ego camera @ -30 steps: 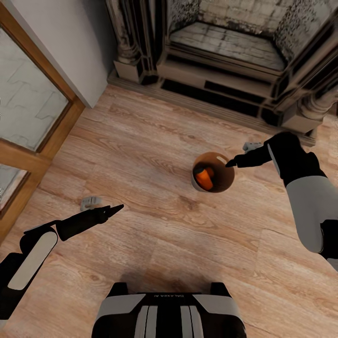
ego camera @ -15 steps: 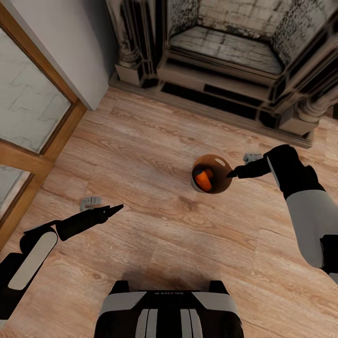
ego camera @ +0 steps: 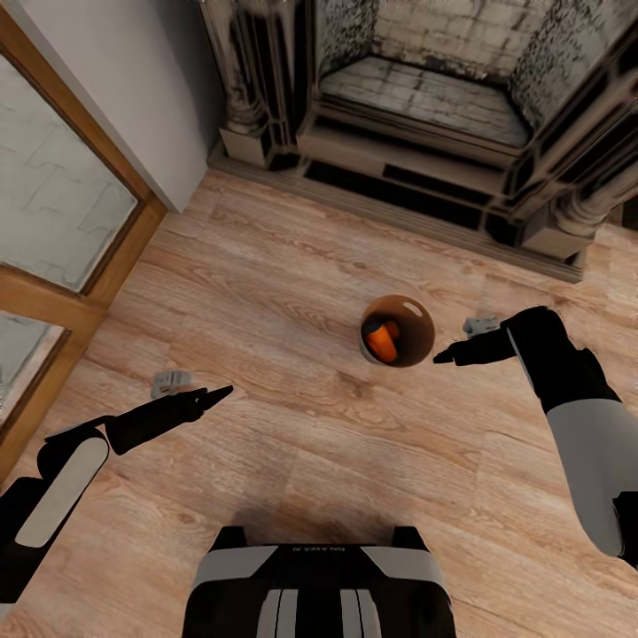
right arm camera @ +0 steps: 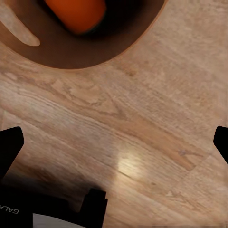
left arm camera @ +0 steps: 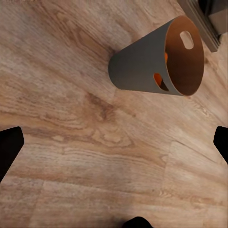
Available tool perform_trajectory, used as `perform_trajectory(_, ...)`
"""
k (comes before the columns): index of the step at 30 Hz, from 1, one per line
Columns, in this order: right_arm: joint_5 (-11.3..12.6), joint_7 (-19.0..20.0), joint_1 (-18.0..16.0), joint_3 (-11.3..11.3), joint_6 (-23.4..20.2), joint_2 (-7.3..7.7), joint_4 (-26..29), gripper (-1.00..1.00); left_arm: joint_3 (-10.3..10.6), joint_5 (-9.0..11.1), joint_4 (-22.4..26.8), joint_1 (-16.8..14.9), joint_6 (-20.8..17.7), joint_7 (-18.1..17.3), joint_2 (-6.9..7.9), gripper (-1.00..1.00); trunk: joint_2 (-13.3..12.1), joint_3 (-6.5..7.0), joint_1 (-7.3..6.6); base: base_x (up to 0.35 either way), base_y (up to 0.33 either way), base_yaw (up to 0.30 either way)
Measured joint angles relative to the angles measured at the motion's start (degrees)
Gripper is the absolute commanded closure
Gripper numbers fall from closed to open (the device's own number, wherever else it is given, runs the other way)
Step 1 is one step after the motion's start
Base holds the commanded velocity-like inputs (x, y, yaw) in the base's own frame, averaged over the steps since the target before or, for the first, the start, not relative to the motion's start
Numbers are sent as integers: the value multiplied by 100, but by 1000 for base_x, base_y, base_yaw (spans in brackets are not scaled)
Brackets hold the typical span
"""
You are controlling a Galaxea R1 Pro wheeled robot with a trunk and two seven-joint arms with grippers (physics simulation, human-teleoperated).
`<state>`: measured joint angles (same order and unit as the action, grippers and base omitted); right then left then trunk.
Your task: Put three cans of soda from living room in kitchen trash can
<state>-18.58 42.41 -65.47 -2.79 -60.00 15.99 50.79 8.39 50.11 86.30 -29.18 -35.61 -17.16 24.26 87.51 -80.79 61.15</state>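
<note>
So the bin point(ego camera: 398, 330) sits upright on the wood floor point(ego camera: 292, 292), roughly mid-scene, with the fireplace point(ego camera: 425, 106) well beyond it on the far side. Inside you can see an orange can point(ego camera: 384, 342) lying against the brown wall; there might be a second one tucked behind it, too dark to tell. No blue can anywhere I can spot.

Right gripper point(ego camera: 440, 357) hangs just right of the bin's rim, not touching it, and it's empty. In the right wrist view both fingertips sit out at the edges of the frame, so the jaws are spread wide. Left gripper point(ego camera: 220, 392) is well off to the left and nearer the robot, over bare floor, jaws also spread with nothing between them.

My read: a can drop looks finished and the arm is clear. Since this is by the fireplace, the bin probably needs hauling to the kitchen. Next move would be drawing the right arm further back from it toward me without tipping it.
</note>
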Motion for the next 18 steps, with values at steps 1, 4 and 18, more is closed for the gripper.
perform_trajectory(1, 2, 1, 66, 0, 0, 2, 61, -100, 1, 0, -2, 0, 0, 0, 0, -100, -40, 18, -22, 0, 0, 0)
perform_trajectory(4, 3, 3, 327, 0, 0, 6, 285, -100, 3, 0, -11, 0, 6, 2, 0, -100, -160, 72, -88, 0, 0, 0)
perform_trajectory(18, 3, 21, 1260, 111, 0, 11, 930, -100, -6, -158, -378, 0, 26, 17, -8, -100, -722, 323, -395, 0, 0, 0)
